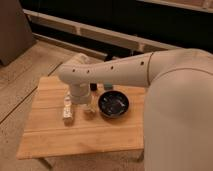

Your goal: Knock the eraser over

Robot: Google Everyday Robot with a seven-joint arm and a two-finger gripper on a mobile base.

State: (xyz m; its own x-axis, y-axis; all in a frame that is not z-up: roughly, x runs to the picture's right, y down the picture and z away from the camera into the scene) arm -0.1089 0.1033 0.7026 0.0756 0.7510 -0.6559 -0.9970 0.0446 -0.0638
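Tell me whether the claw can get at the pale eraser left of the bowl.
Probably yes: the claw hangs beside the eraser with nothing between them; the black bowl sits on its far side.

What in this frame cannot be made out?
Camera view:
- gripper, well above the wooden table beside the bowl: mostly hidden by the arm.
- left pale object and right pale object: too small to tell which is the eraser.
- dark item behind the arm: half hidden by it.
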